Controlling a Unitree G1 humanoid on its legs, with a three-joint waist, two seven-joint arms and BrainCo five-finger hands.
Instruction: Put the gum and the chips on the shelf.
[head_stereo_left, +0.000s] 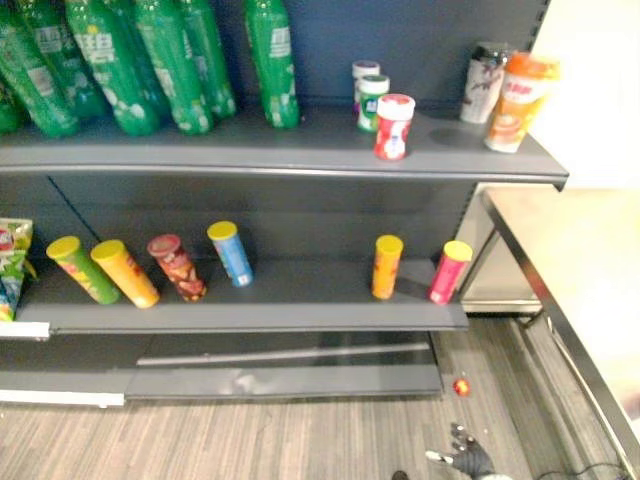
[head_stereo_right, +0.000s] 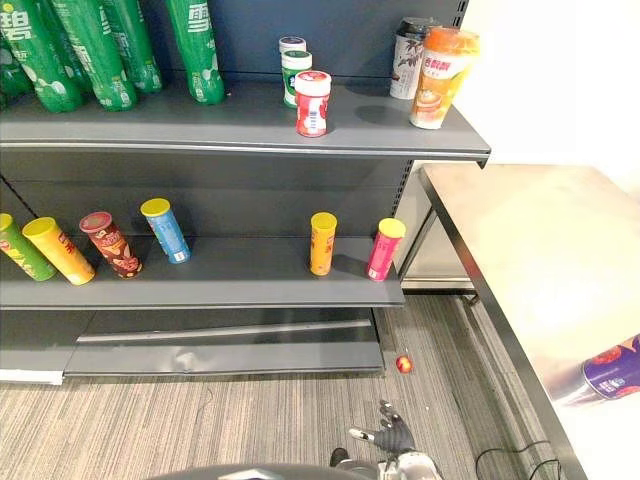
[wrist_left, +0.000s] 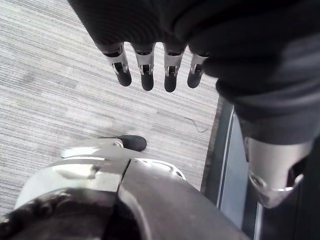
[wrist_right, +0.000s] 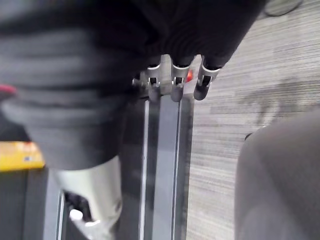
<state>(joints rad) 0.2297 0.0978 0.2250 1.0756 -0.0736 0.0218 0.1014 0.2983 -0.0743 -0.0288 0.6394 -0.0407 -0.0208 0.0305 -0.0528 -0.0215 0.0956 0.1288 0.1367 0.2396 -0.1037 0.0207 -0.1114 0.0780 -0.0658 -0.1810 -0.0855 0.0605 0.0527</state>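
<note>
On the top shelf (head_stereo_left: 300, 155) the red-and-white gum jar (head_stereo_left: 394, 127) stands upright, cap up, long axis vertical, near the front edge. Just behind it sits a green-lidded gum jar (head_stereo_left: 372, 103), also upright, and a third jar (head_stereo_left: 365, 72) is tucked behind that one. To their left is a row of green bottles (head_stereo_left: 170, 60); to their right, well apart, are an orange drink cup (head_stereo_left: 518, 102) and a dark cup (head_stereo_left: 483, 82) side by side.

Down on the lower shelf (head_stereo_left: 290, 305) the chips cans all stand on end, lids up. The green can (head_stereo_left: 82, 268), yellow can (head_stereo_left: 125, 272), red-brown can (head_stereo_left: 177, 267) and blue can (head_stereo_left: 231, 253) are grouped at the left. The orange can (head_stereo_left: 386, 266) and pink can (head_stereo_left: 449, 271) stand near each other at the right end. A snack bag (head_stereo_left: 12, 265) shows at the far left edge.

Over on the tabletop (head_stereo_right: 530, 250), right of the shelving, a purple canister (head_stereo_right: 612, 372) stands upright at the near end, its long axis vertical.

The right hand (head_stereo_left: 465, 458) hangs low over the striped floor (head_stereo_left: 250, 440), near a small red object (head_stereo_left: 461, 386), fingers (wrist_right: 176, 82) straight and released, grasping nothing. The left hand (wrist_left: 146, 75) also hangs above the floor, fingers relaxed and empty.
</note>
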